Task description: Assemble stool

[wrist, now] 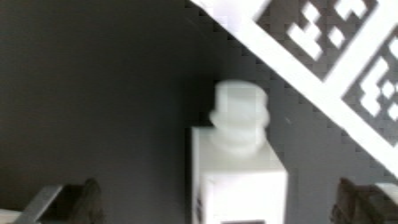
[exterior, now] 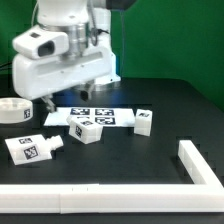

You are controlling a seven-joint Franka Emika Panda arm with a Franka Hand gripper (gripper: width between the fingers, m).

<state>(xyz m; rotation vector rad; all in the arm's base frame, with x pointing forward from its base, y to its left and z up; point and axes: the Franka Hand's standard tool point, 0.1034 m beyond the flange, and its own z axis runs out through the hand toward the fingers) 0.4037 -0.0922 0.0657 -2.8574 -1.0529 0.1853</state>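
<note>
The round white seat [exterior: 12, 110] lies at the exterior view's left edge. Three stubby white tagged legs lie on the black table: one [exterior: 85, 128] just in front of the marker board [exterior: 97, 116], one [exterior: 33, 148] nearer the front left, and one [exterior: 146, 121] to the right. My gripper [exterior: 82, 100] hangs just above the middle leg. In the wrist view that leg [wrist: 238, 150] lies between my spread fingers [wrist: 63, 205], its peg end pointing away. The gripper [wrist: 217, 205] is open and not touching the leg.
The marker board also shows in the wrist view [wrist: 338, 60] beyond the leg. A long white border rail [exterior: 70, 203] runs along the table's front, and another stretch [exterior: 192, 163] runs along the right side.
</note>
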